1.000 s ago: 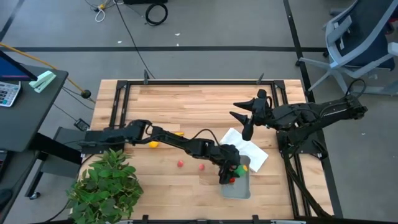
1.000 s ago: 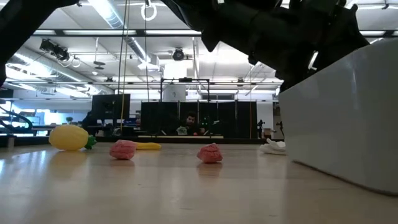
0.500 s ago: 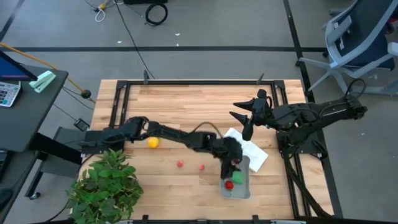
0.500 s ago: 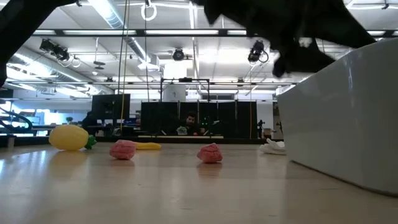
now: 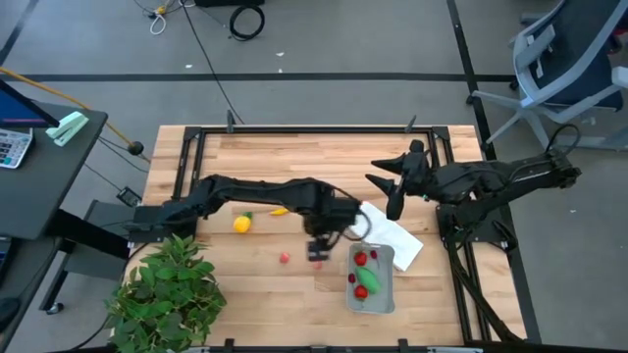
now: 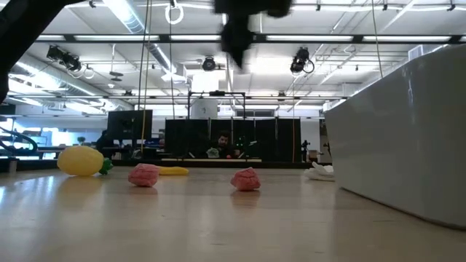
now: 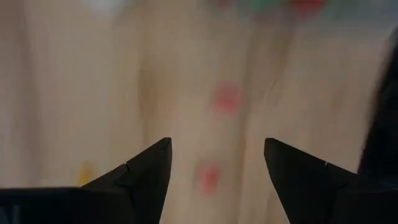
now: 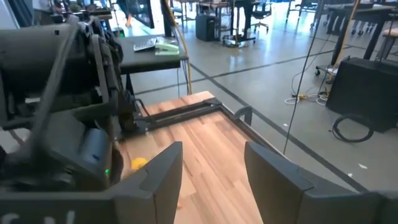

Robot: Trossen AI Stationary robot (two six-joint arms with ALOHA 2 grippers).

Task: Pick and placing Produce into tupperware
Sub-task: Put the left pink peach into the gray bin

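Observation:
The tupperware [image 5: 385,297], a pale grey tub near the table's front, holds four red pieces [image 5: 360,258] and a green oval [image 5: 370,279]; its wall [image 6: 408,138] fills the right of the low view. On the wood lie a yellow lemon [image 5: 241,224], a thin orange-yellow piece [image 5: 280,211] and two red pieces [image 6: 144,175] [image 6: 246,179]. My left gripper [image 5: 317,253] hangs open and empty above the table just left of the tupperware, pointing down; the two red pieces [image 7: 227,99] show between its fingers. My right gripper [image 5: 381,196] waits raised and open at the far right.
A white cloth [image 5: 397,238] lies against the tupperware's far side. A leafy green plant [image 5: 165,292] stands at the near left corner. A black frame [image 5: 314,128] runs along the table's far edge. The two red pieces on the wood lie between the lemon and the tupperware.
My left gripper has risen out of the tupperware and gone toward the table's left, tipping until it points down. The green oval and the red pieces stay in the tupperware. The pieces on the wood have not moved.

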